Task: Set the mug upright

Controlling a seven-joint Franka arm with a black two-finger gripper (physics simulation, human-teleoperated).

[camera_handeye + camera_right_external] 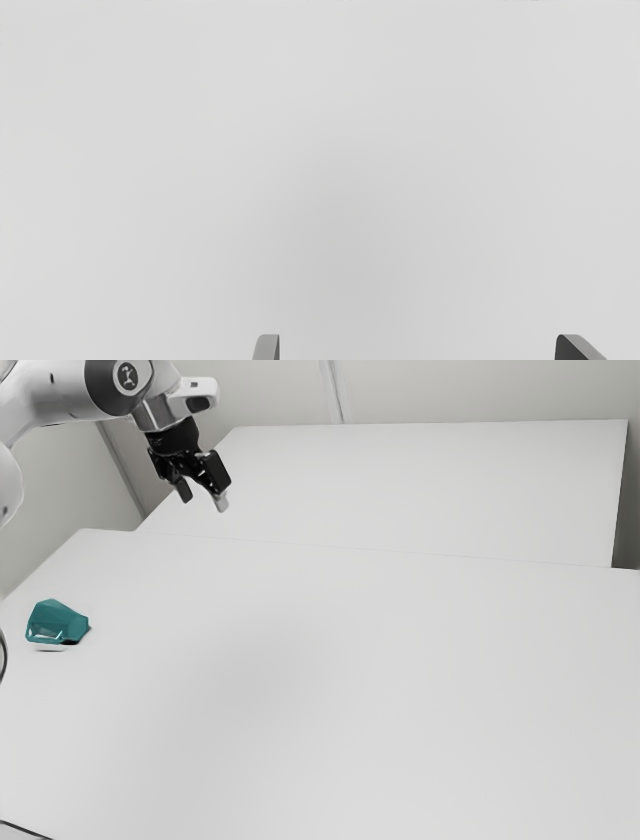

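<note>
1. Mug (57,622), teal and faceted, lies tipped over on its side on the white tabletop (350,690), close to the slanting edge at the exterior view's left and below that side's far corner. The task wants it upright, and it does not lie so.

2. Tabletop contact alone seems to bear it: nothing props or holds it. Its tapering wall probably rests along the surface, so it could roll if nudged, and the nearby edge leaves little room on that side.

3. Gripper (203,500) hangs high and well apart from the mug, pointing down. Its fingers (267,347) stand wide with nothing between them; such a gap would suit going around a mug's body, though whether it fits this one I cannot tell.

4. Relative to the gripper, the mug is far lower, toward the exterior view's left and nearer that camera. Uprighting it calls for bringing the open gripper down and across, a firm hold, then a turn onto its base. Which way the mouth faces, and where any handle sits, is hard to tell.
</note>
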